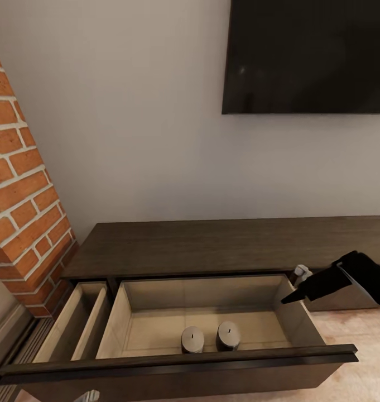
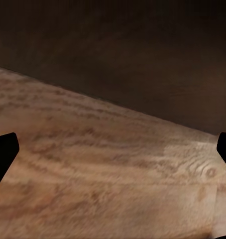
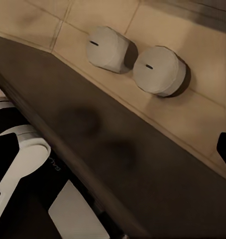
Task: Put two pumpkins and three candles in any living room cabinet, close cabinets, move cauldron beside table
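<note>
The dark brown cabinet (image 1: 212, 245) runs along the wall with its wide drawer (image 1: 301, 318) pulled out. Two grey candles (image 1: 192, 339) (image 1: 229, 335) stand side by side on the drawer's pale floor, near its front panel. In the right wrist view the same candles (image 3: 107, 49) (image 3: 159, 69) lie beyond the dark front panel (image 3: 108, 149). My right gripper (image 1: 296, 287) hovers open above the drawer's right wall, holding nothing. My left gripper (image 2: 113, 154) is open over the wooden floor, facing a dark cabinet front (image 2: 143, 50). The pumpkins, cauldron and table are out of view.
A narrower drawer (image 1: 78, 318) left of the wide one is also pulled out. A red brick fireplace (image 1: 22, 212) rises at the left. A black TV (image 1: 307, 56) hangs on the wall above the cabinet. Wooden floor (image 1: 357, 329) lies to the right.
</note>
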